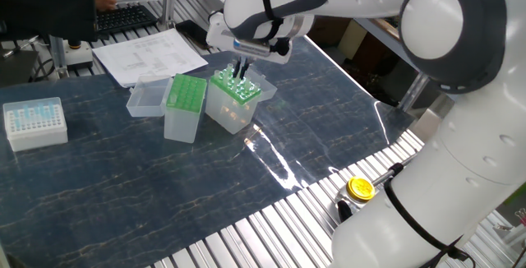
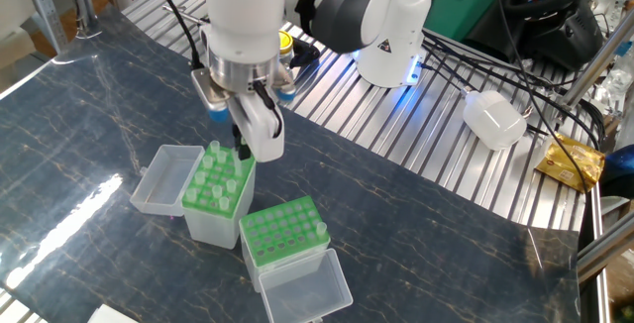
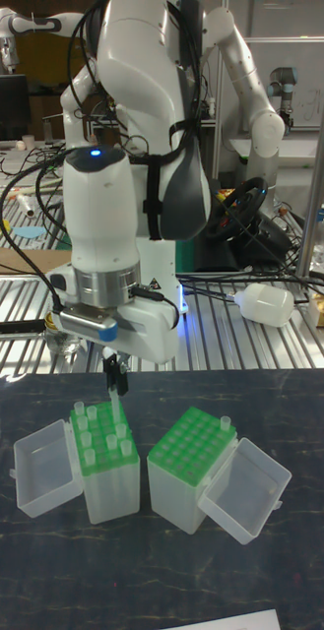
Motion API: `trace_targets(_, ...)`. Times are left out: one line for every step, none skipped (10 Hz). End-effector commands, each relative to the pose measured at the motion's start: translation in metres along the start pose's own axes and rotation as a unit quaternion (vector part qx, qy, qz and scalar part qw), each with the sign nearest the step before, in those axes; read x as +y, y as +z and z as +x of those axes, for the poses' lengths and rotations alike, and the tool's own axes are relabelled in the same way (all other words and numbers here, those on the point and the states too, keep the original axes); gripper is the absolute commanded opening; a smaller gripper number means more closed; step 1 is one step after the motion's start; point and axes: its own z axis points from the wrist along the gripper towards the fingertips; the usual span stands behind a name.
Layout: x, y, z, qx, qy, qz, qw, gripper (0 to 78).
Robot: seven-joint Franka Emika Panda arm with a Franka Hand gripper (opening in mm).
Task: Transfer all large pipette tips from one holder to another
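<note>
Taken from the other fixed view, nearest on the dark bench (image 2: 426, 234) is one clear hinged lid (image 2: 305, 289), thrown open toward the bench's near edge. It belongs to the other holder (image 2: 282, 236), one green-topped box whose grid of holes carries a single tip (image 2: 322, 230) at its right corner.

Just beside it, to the left and a little farther back, is the fuller holder (image 2: 216, 209), also one box with a green top. Its own clear lid (image 2: 161, 178) lies open on the left. The large pipette tips (image 2: 213, 150) stand upright in this rack; I count at least seven, though the exact number is too crowded to tell.

The gripper (image 2: 242, 155) hangs directly above the fuller holder's far-right corner, pointing straight down, its black fingers (image 3: 113, 374) clear of the green top. The jaws are drawn close together; they pinch a tip.

Past the dark mat is ribbed metal decking; one white plastic bottle (image 2: 494, 120) lies on it toward the far right.

In one fixed view, one white box of pale-blue tips (image 1: 34, 122) sits alone near the bench's left edge.
</note>
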Motion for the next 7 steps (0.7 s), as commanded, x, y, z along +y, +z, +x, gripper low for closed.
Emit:
trace_targets(0.008,-0.030,-0.002,-0.002,-0.005,-0.001,1.0000,1.3)
trace_targets(0.010,-0.037,-0.002,-0.002,-0.004,-0.001,1.0000,1.3)
trace_targets(0.011,-0.042,-0.003,-0.001,-0.004,-0.001,1.0000,1.3)
trace_targets(0.012,-0.048,-0.004,-0.002,-0.003,0.000,1.0000,1.3)
trace_targets(0.013,-0.054,-0.005,-0.003,-0.003,0.001,1.0000,1.3)
trace_targets(0.015,-0.061,-0.006,-0.003,-0.001,0.001,1.0000,1.3)
trace_targets(0.017,-0.067,-0.007,-0.003,0.000,0.003,1.0000,1.3)
